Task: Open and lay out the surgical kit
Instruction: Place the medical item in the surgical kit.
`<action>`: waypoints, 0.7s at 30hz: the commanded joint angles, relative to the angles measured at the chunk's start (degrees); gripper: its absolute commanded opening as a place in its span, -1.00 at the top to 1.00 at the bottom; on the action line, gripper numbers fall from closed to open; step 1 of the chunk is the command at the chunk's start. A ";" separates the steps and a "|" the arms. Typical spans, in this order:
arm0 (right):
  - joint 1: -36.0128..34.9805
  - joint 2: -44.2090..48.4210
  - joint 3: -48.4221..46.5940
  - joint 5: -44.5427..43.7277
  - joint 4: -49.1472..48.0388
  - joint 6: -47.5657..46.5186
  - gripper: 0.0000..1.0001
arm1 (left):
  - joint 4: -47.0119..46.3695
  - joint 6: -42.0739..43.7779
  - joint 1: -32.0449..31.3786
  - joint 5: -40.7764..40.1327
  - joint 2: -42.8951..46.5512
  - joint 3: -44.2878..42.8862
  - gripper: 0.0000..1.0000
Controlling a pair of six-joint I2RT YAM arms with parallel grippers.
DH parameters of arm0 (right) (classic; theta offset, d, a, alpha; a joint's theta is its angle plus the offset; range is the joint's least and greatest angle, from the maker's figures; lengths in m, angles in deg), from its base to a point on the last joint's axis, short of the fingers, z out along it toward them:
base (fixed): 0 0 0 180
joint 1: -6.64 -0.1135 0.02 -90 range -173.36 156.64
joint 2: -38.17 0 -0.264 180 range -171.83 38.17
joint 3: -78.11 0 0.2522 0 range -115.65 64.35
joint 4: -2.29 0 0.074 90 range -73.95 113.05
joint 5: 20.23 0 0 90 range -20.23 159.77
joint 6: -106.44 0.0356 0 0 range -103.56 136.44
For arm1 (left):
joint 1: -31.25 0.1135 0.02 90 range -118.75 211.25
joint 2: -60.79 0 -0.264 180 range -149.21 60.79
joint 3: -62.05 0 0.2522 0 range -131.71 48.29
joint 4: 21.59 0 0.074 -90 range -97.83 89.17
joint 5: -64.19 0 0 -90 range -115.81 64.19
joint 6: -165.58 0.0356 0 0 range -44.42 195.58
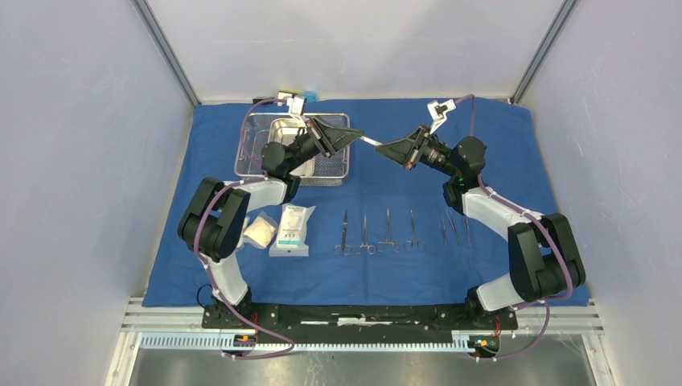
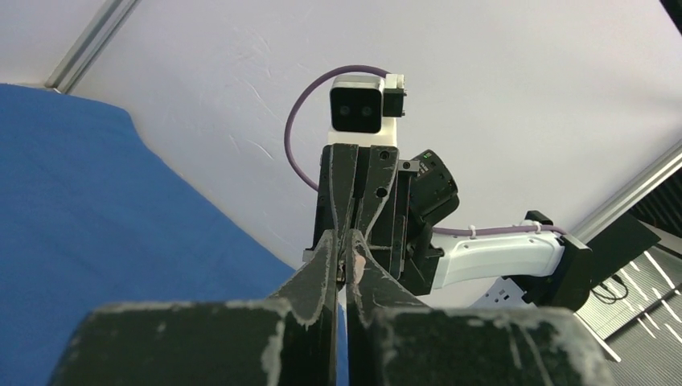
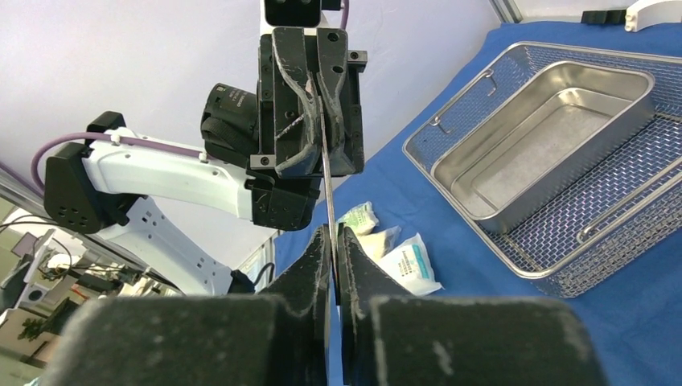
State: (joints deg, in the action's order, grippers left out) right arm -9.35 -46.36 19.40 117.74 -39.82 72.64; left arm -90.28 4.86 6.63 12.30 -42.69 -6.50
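Note:
The blue cloth (image 1: 563, 241) lies spread flat over the table. At its back left stands the wire-mesh basket (image 1: 248, 157) with the steel pan (image 1: 283, 129) inside it. Both grippers hang in mid-air over the middle of the back, tip to tip. A slim steel instrument (image 1: 370, 142) spans the short gap between them. My left gripper (image 1: 359, 135) is shut on one end and my right gripper (image 1: 380, 146) is shut on the other. The right wrist view shows the thin shaft (image 3: 326, 185) running from my right jaws up into the left ones. Several instruments (image 1: 386, 233) lie in a row near the front. White and green packets (image 1: 291, 229) lie left of them.
Small black and blue blocks (image 1: 299, 95) sit at the cloth's back edge behind the basket. Pale enclosure walls close in the left, right and back. A metal rail (image 1: 362, 342) runs along the near edge by the arm bases.

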 commanded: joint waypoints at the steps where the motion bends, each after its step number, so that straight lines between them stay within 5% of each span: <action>1: -0.04 0.52 -1.09 -0.80 3.57 -5.25 0.70 | -1.78 0.40 -0.26 2.39 -0.51 -2.18 0.95; 5: 0.08 2.11 -5.85 -0.94 19.32 -19.26 0.06 | 10.86 7.09 -0.16 5.76 1.67 -3.66 0.95; 10: 0.02 3.51 -15.63 -3.84 43.66 -43.97 -0.27 | 34.01 19.25 -0.17 5.93 5.34 -5.94 0.95; 15: -1.14 3.32 -24.27 -10.25 65.02 -64.42 -0.37 | 58.63 26.46 -0.25 6.22 4.07 -13.63 0.95; 21: -6.14 4.07 -24.07 -19.63 73.64 -72.87 -0.31 | 67.37 26.38 -1.07 5.02 2.35 -16.90 0.95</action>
State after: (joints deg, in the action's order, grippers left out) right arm -12.45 -43.83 -4.45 105.41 22.66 11.01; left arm -33.65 27.11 6.52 16.82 -40.48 -20.48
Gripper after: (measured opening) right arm 0.665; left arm 0.053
